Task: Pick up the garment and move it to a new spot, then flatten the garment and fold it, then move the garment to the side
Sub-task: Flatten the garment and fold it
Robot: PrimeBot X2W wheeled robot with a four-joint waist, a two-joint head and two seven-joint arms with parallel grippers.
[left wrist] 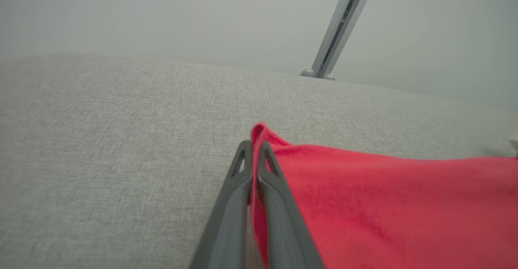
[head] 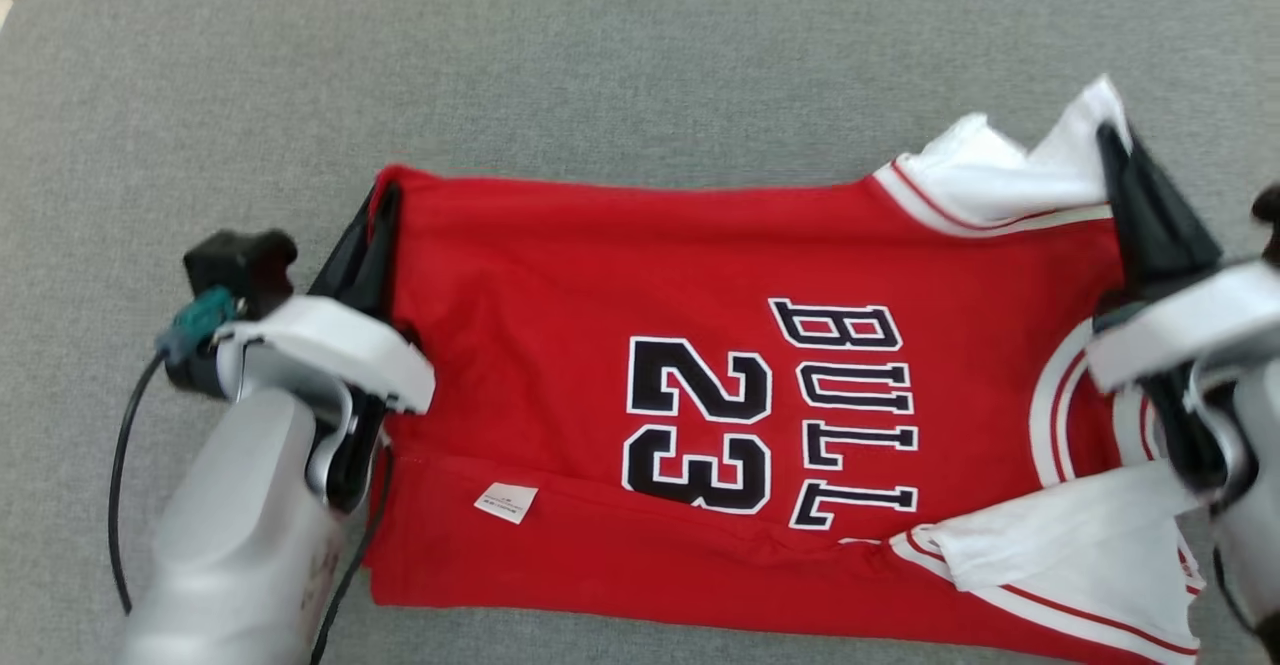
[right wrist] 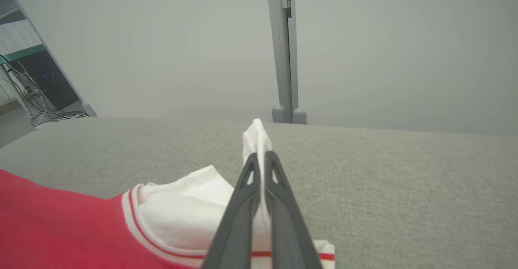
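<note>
Looked like a robotics lab or test bay rather than a home. Had for a workplace a broad surface (head: 640, 65) covered in grey woven cloth, shut in behind by plain pale panels (right wrist: 404, 50) joined at a grey metal post (right wrist: 285, 58) on two rounded feet. Showed, past the panels' left edge in the right wrist view, a dark equipment box (right wrist: 52, 87) with small blue lights, a green-edged shelf (right wrist: 20, 54) above it, and loose cables (right wrist: 44, 115) tangled on the floor.
</note>
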